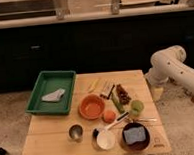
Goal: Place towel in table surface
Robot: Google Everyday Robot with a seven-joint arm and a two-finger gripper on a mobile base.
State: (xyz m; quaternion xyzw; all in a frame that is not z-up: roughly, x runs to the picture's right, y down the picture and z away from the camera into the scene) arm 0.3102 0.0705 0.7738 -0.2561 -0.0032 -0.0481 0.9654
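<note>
A pale grey towel [53,96] lies crumpled inside the green tray [40,82] at the back left of the wooden table [49,130]. My white arm reaches in from the right, beyond the table's right edge. The gripper [158,93] hangs just off the table's right side, level with its back half and far from the towel. It holds nothing that I can see.
On the table stand an orange bowl [91,107], an orange fruit [109,115], a green cup [137,107], a metal cup [75,132], a white bowl [106,139] and a dark bowl holding a blue sponge [134,134]. Snack items [122,94] lie at the back middle. Dark cabinets stand behind.
</note>
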